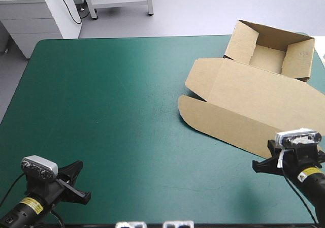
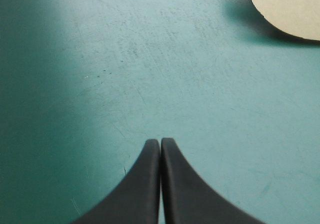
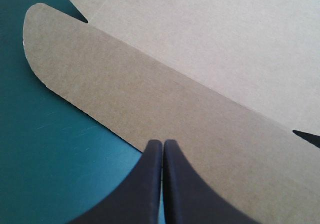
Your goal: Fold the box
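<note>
Nearest, the left tool [image 2: 160, 143] is pressed together over bare teal-green surface [image 1: 111, 111]; the right tool [image 3: 163, 143], also pressed together, pinches nothing, its tips over the brown box [image 1: 264, 101]. The box lies far right, walls raised, lid flat: seemingly near done. It crowds the right edge, with free room leftward.

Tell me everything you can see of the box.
The box is plain brown board, an open tray with its lid flat. The tray, walls raised and nothing in it, sits at the far right corner of the teal-green cover. The lid lies on the cover toward the near side and ends in a creased flap with rounded corners. The right gripper, shut, points over the flap's near edge; it does not touch it.
</note>
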`<state>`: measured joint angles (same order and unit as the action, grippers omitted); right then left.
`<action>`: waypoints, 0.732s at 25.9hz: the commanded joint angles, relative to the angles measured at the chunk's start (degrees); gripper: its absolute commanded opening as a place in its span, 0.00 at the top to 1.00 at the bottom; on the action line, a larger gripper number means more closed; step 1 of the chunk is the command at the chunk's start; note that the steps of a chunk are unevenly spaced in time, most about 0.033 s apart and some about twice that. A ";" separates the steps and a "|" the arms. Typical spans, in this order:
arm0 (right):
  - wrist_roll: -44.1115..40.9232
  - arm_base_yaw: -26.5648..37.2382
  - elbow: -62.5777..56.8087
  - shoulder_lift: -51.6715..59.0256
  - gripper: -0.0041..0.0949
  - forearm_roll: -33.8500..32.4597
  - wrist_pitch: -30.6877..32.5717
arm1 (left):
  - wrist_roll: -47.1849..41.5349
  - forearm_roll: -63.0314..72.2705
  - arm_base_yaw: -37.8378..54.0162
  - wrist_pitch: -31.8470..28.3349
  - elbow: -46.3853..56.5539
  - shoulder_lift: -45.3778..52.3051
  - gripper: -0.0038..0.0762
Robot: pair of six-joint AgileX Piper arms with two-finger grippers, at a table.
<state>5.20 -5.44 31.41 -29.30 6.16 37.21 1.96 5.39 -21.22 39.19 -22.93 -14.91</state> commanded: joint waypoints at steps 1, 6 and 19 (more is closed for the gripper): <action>-0.19 0.07 -2.47 5.96 0.96 -1.03 -4.58 | -0.41 0.27 -0.14 -3.70 -1.40 -0.58 0.96; -0.19 0.07 -6.12 19.93 0.96 -1.17 -0.45 | -0.41 0.27 -0.14 -3.70 -1.40 -0.58 0.96; -0.82 0.07 -6.12 25.32 0.96 -3.83 4.65 | -0.41 0.36 -0.14 -2.17 -1.40 -0.58 0.96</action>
<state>4.59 -5.44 23.88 -3.25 2.90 45.56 1.96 5.39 -21.22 40.24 -22.93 -14.91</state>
